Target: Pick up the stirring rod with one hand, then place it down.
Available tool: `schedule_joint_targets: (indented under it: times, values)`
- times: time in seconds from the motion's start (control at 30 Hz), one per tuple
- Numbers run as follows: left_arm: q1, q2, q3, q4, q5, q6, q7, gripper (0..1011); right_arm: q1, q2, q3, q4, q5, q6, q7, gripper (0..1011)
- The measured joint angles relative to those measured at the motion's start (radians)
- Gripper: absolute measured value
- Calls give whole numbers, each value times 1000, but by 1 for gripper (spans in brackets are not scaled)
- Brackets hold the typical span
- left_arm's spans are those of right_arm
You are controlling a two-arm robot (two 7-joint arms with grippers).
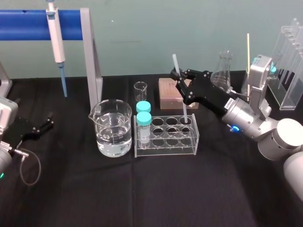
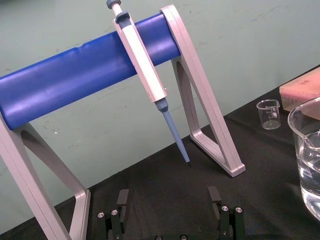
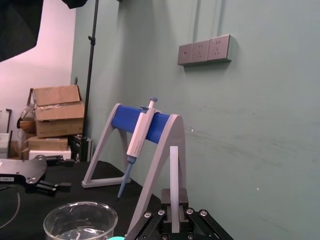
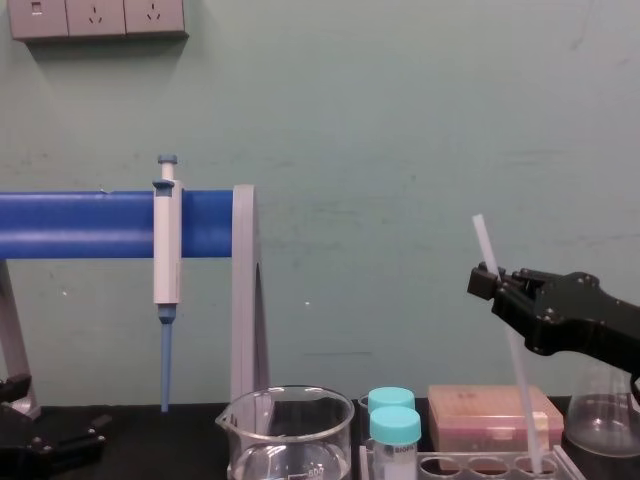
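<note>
The jaws of the right gripper [image 1: 180, 75] are closed on the stirring rod [image 1: 184, 109], pinching it a little below its upper end. The right wrist view shows the rod standing straight up out of the closed jaws. The rod is tilted, its top leaning to the left. Its lower end is down inside the far right well of the clear tube rack [image 1: 165, 150]; whether it touches the bottom cannot be told. The chest view shows the same: the black gripper comes in from the right, with a short length of rod above it and the rest slanting down into the rack.

Two tubes with teal caps [image 1: 143, 112] stand in the rack's left wells, one behind the other. Just left of the rack is a large glass beaker [image 1: 112, 127] partly filled with clear liquid. A small empty beaker [image 1: 140, 90] sits behind the rack, and a pink box [image 1: 170, 92] lies to its right, partly behind the gripper. A conical flask [image 1: 222, 71] stands farther right, beyond the right arm.

At the far left, a white-and-blue pipette [image 1: 57, 40] hangs tip down from a stand with a blue bar [image 1: 28, 24].

The left gripper [image 1: 45, 124] sits low at the left edge of the black worktop [image 1: 142, 194], well apart from the glassware. Its jaws are spread wide with nothing between them.
</note>
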Motion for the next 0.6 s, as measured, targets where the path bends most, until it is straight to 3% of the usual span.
schedule_joint_targets:
  times: [0.6]
  values:
    - [0,0,0,0,0,0,0,1000,56,-31,-20,161,37,-18,90,77]
